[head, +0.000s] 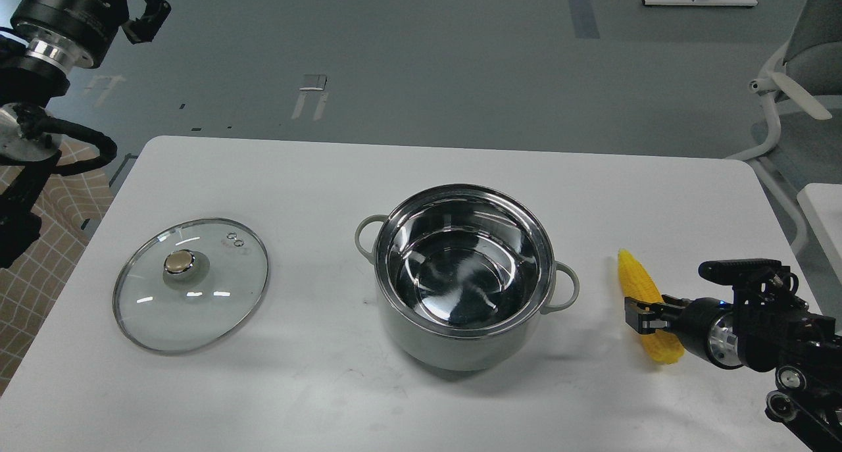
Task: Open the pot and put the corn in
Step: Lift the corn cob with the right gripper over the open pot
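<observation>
The pot (460, 333) stands uncovered at the table's middle, with its shiny steel inside empty. Its glass lid (191, 284) with a gold knob lies flat on the table to the left. The yellow corn (637, 274) lies on the table to the right of the pot, pointed end away from me. My right gripper (641, 315) reaches in from the right, and its dark fingers lie across the middle of the cob. I cannot tell whether they hold it. My left gripper (146, 12) is raised at the far top left, off the table, open and empty.
The white table (421, 169) ends just right of the corn and close behind the pot. A chair (799, 77) stands beyond the right edge. A checked cloth (39, 254) shows at the left edge.
</observation>
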`<state>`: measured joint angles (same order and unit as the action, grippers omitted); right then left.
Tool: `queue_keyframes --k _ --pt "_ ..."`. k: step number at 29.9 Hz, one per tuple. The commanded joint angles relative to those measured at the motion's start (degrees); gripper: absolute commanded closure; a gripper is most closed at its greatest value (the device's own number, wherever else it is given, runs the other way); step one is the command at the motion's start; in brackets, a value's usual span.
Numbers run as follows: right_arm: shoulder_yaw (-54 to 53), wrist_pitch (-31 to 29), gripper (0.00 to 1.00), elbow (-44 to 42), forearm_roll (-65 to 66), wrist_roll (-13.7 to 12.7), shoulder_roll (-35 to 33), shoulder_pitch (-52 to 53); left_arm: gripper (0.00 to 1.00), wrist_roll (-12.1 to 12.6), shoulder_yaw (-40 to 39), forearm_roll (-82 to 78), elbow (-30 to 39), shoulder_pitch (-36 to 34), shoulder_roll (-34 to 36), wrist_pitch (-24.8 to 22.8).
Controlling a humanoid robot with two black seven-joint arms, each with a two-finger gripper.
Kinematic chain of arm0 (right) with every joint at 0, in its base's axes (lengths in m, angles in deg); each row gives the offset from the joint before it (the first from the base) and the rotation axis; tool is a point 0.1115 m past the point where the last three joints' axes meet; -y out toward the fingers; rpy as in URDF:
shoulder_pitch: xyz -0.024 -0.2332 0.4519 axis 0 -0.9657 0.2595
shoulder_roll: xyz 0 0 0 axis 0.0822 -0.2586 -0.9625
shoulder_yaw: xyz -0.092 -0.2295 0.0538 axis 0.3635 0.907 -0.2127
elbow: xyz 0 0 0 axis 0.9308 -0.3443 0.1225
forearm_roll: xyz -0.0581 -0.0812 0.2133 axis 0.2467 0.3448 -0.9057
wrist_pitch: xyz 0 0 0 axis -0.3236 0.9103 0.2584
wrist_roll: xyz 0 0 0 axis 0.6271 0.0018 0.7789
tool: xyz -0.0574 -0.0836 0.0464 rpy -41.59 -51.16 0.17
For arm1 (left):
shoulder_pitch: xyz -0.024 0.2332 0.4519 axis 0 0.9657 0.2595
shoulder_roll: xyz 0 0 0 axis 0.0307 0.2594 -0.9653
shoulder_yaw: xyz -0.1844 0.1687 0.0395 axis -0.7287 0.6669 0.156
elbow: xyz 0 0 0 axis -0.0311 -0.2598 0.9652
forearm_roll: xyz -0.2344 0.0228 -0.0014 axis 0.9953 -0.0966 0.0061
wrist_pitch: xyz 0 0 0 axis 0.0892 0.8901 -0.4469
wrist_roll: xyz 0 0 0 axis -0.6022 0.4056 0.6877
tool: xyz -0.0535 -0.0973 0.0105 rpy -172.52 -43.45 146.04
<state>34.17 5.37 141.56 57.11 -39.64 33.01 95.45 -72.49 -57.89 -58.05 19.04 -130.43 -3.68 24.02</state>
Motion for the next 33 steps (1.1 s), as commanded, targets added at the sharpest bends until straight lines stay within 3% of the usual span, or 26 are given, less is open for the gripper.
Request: queue_keyframes --k 1,6,14,19,26,33 --pt "-0.34 0.01 0.75 0.17 0.0 0.0 0.44 0.47 0.03 0.0 0.0 0.0 -0.02 -0.18 0.03 0.05" --pt "-0.69 0.01 1.0 1.04 -0.18 -0.17 -0.17 1.7 0.03 0.09 0.0 -0.09 0.07 -0.35 -0.32 0.23" --pt "-12.36 0.01 1.0 6.4 -0.88 0.26 -1.32 3.62 0.03 0.09 0.0 -0.09 2.26 -0.44 -0.06 0.32" --pt "-14.67 0.01 1.0 8.34 -1.06 0.35 5.61 12.67 0.03 0.0 0.0 -0.09 2.35 -0.53 0.03 0.23" --pt "-2.84 0.01 1.0 8.78 -1.15 0.27 17.65 22.17 0.03 0.09 0.0 -0.09 2.35 -0.44 0.38 0.23" --pt "9.22 0.01 1.0 9.22 -1.06 0.18 18.89 22.62 0.03 0.09 0.0 -0.09 2.35 -0.44 0.38 0.23"
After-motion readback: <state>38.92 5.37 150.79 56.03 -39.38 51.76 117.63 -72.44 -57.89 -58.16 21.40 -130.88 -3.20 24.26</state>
